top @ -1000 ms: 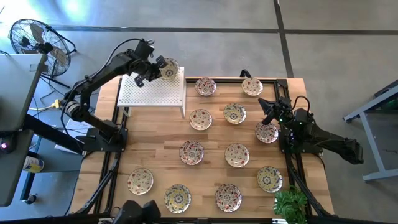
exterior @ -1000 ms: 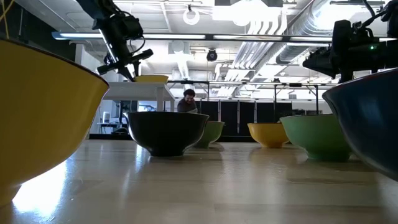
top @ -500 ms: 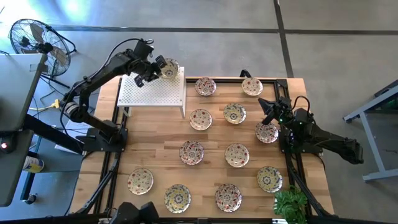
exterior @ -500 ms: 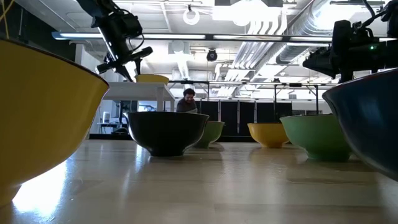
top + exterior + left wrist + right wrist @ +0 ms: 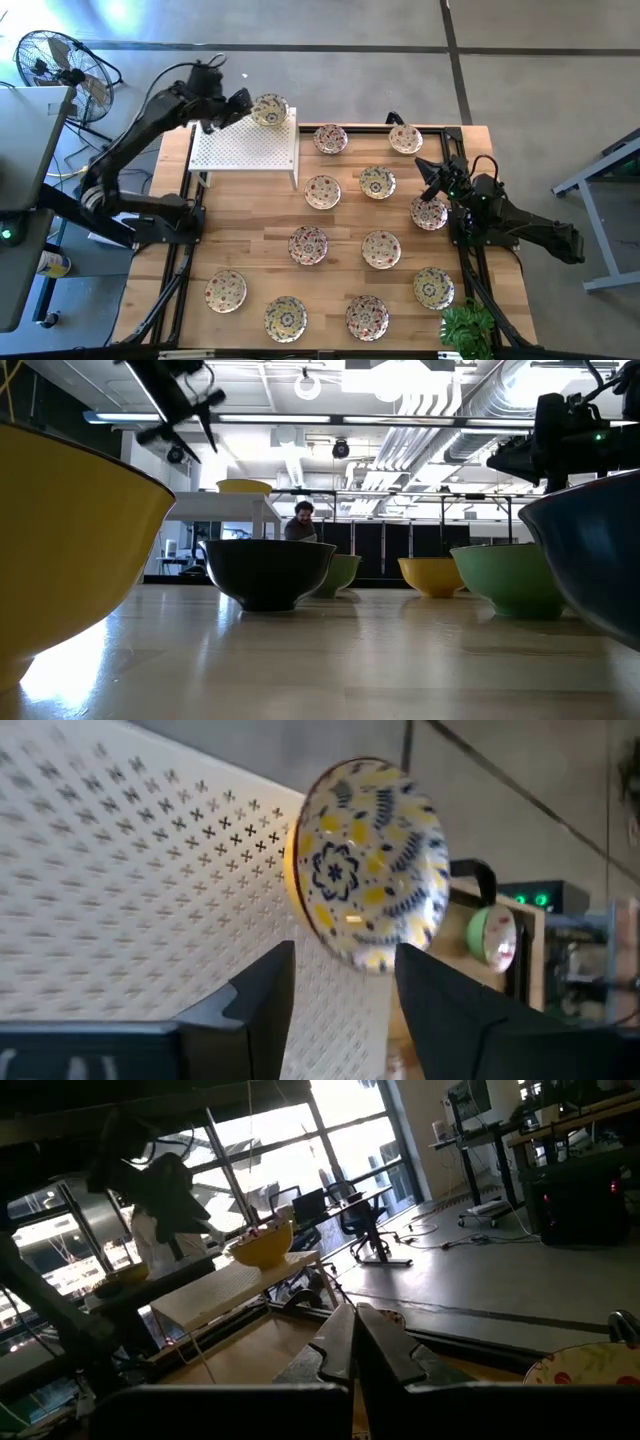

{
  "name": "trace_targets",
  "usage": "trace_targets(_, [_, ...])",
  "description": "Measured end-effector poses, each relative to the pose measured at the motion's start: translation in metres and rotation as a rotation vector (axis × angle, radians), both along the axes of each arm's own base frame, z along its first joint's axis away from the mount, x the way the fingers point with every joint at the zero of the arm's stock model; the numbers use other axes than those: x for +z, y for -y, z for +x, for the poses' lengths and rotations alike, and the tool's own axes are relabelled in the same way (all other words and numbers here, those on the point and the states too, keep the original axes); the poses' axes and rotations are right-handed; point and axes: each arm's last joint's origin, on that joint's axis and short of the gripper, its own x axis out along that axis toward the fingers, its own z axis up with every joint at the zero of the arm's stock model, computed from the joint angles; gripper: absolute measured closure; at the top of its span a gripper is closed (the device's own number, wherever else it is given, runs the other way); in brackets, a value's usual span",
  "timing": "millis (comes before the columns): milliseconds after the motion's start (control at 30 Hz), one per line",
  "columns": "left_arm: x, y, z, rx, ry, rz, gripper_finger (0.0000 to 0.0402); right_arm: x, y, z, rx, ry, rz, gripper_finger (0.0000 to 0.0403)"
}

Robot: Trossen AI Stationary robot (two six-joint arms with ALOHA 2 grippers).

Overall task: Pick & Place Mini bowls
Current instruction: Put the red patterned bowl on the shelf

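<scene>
One bowl (image 5: 269,109) sits on the far corner of the white perforated shelf (image 5: 243,150). The left gripper (image 5: 233,106) hangs just beside it, jaws wide and empty. I'd lift straight clear so a finger doesn't clip the rim. The right gripper (image 5: 425,176) waits closed over the table (image 5: 260,258).

No readable text, labels, brands or numbers in any view; the mini bowls (image 5: 323,190) carry only floral patterns, no lettering.

We see a white perforated stand (image 5: 243,148) on the wooden bench (image 5: 260,252), a floor fan (image 5: 52,62) off its far left corner, a green plant (image 5: 468,331) at its near right corner.
</scene>
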Motion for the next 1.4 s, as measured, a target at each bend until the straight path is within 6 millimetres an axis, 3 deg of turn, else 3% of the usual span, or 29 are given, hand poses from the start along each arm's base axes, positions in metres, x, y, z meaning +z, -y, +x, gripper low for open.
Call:
trace_targets(200, [0.022, 0.065, -0.005, -0.165, -0.112, 0.206, 0.0293, 0.0, -0.001, 0.001, 0.041, -0.014, -0.018, 0.0402])
trace_targets(433, [0.02, 0.13, 0.031, -0.531, -0.207, 0.378, 0.0382, 0.0, -0.004, 0.003, 0.155, -0.015, -0.027, 0.0402])
trace_targets(567, [0.009, 0.158, 0.053, -0.699, -0.243, 0.374, 0.0396, 0.001, -0.005, 0.004, 0.224, -0.056, 0.014, 0.0402])
trace_targets(667, [-0.003, 0.169, 0.068, -0.776, -0.289, 0.321, 0.0391, 0.01, -0.005, 0.005, 0.231, -0.135, 0.046, 0.0402])
trace_targets(800, [-0.019, 0.183, 0.087, -0.914, -0.378, 0.385, 0.0399, 0.034, -0.004, 0.008, 0.229, -0.225, 0.089, 0.0402])
trace_targets(900, [-0.033, 0.189, 0.092, -1.01, -0.298, 0.432, 0.0399, 0.052, -0.002, 0.013, 0.245, -0.313, 0.209, 0.0402])
trace_targets(1167, [-0.084, 0.193, 0.066, -1.091, 0.029, 0.504, 0.0401, 0.081, -0.01, 0.043, 0.461, -0.581, 0.589, 0.0386])
trace_targets(1400, [-0.113, 0.194, 0.047, -1.021, 0.182, 0.459, 0.0401, 0.061, -0.027, 0.069, 0.61, -0.793, 0.849, 0.0298])
